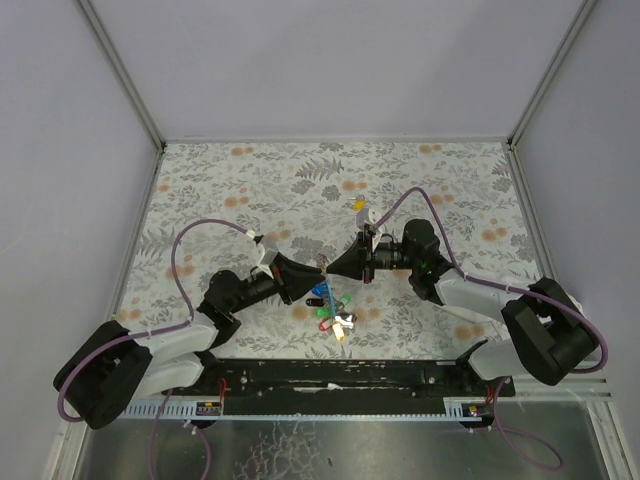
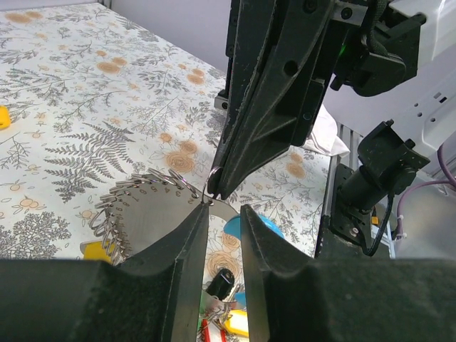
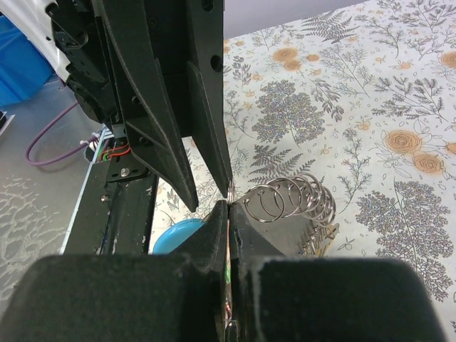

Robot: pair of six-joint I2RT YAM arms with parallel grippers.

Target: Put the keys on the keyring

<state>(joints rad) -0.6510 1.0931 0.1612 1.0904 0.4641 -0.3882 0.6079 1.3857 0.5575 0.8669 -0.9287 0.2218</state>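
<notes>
- The right pincer is pressed together. A thin keyring shows right at its tips, but I cannot tell whether it is actually pinched.
- The left pincer meets it nose to nose. Its fingers stand slightly apart with a gap showing, and I cannot tell whether they grip anything at the tips.
- The tip-to-tip stance probably lets one side steady the ring while the other works it.
- Just beside the tips, on the far side, is a row of wire rings. What it rests on is unclear.
- The bunched keys sit below the tips, toward the robot. I cannot tell whether they hang or lie flat.
- One yellow key lies loose on the table, beyond the right pincer and well apart from the bunch, so the job is not yet done.
- There is almost no room between the pincers. The black rail is near behind the keys, and the walls are well apart. Pulling back along each arm, or reaching toward the far side, looks freest.
</notes>
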